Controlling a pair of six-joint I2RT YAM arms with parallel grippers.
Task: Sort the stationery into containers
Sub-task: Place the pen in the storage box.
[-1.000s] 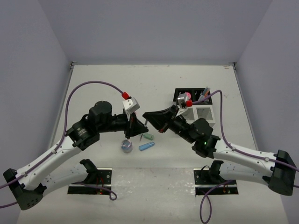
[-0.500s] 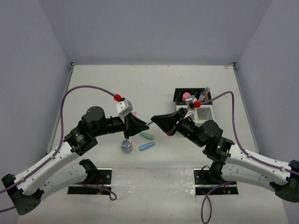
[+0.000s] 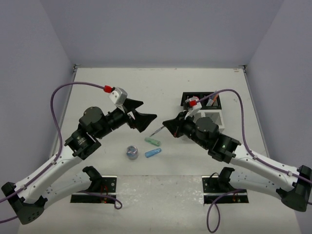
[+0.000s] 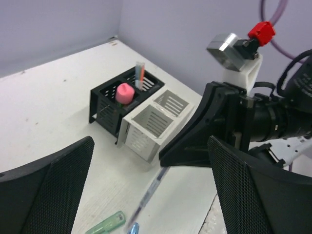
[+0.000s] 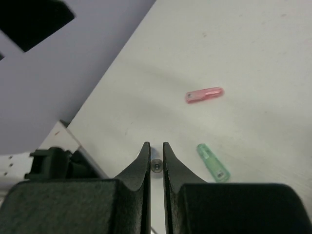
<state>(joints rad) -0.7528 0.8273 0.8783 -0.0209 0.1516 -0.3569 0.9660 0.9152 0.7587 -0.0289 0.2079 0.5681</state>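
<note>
Handover just done: let go of pen (image 3: pixel 157 131) with left gripper (image 3: pixel 147 109); sprung from pinched to wide apart, now empty, lifted back up-left. Pen now clamped by one end in right gripper (image 5: pixel 156 148), nearly together on thin barrel, slanting down toward table between arms. Means one more item bound for boxes: probably black box (image 4: pixel 102 107), with pens already inside, else white box (image 4: pixel 139 141), both just behind right gripper. Left loose on table: mint capsule (image 3: pixel 154 141), blue capsule (image 3: pixel 152 152), roll (image 3: pixel 131 152), pink capsule (image 5: pixel 204 95).

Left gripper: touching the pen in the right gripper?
Apart. Left wrist view: left gripper open wide, table showing either side of the pen, pinched only by the right gripper.
</note>
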